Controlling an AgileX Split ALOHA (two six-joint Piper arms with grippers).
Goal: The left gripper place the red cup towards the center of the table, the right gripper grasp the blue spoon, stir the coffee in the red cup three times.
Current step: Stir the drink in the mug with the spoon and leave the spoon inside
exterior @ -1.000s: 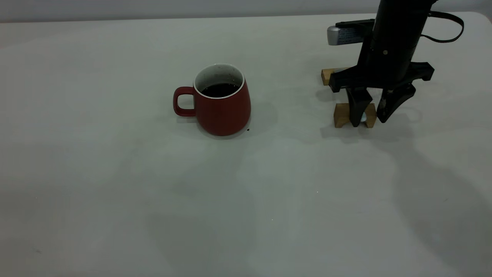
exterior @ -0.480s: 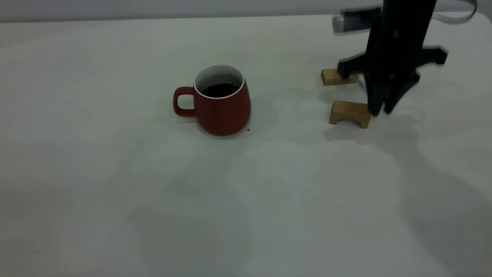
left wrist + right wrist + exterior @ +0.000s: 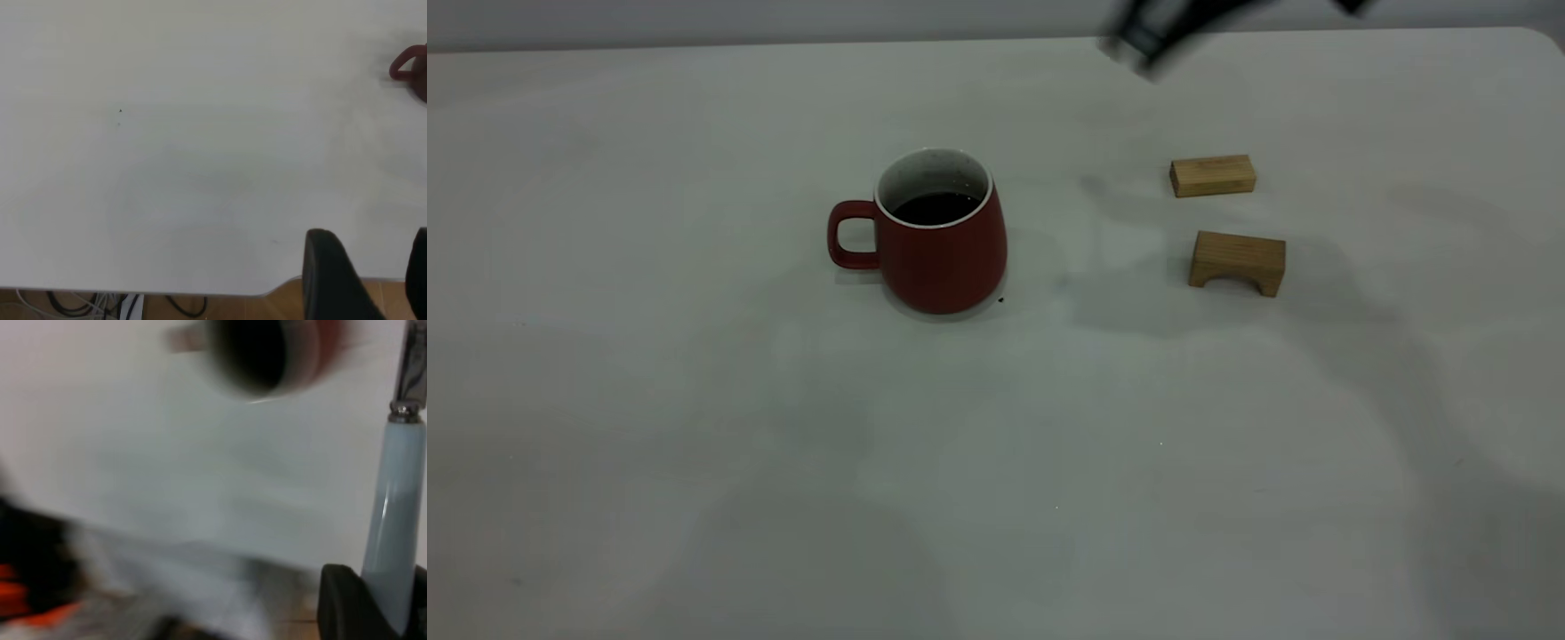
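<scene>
While the off-white table (image 3: pixel 783 444) is taking up nearly the whole exterior view, a pale wall strip is running along its far edge, and in the left wrist view wooden flooring and some cables are showing past the table's near edge. The red cup (image 3: pixel 941 233) is sitting upright around the middle of the table, handle pointing to the left side, with the coffee (image 3: pixel 935 207) dark inside it. Two tan wooden blocks (image 3: pixel 1213 175) are lying off to its right, near each other but not touching.

The right gripper (image 3: pixel 370 603) is up high near the far edge — just a blurry black shape in the exterior view — and it's pinching the blue spoon (image 3: pixel 395 533) by the pale handle, with the metal neck sticking out toward the cup. The spoon isn't touching the cup.

The left gripper (image 3: pixel 363 277) is hanging by the table's near edge, well apart from the cup, fingers spread with nothing between them.
</scene>
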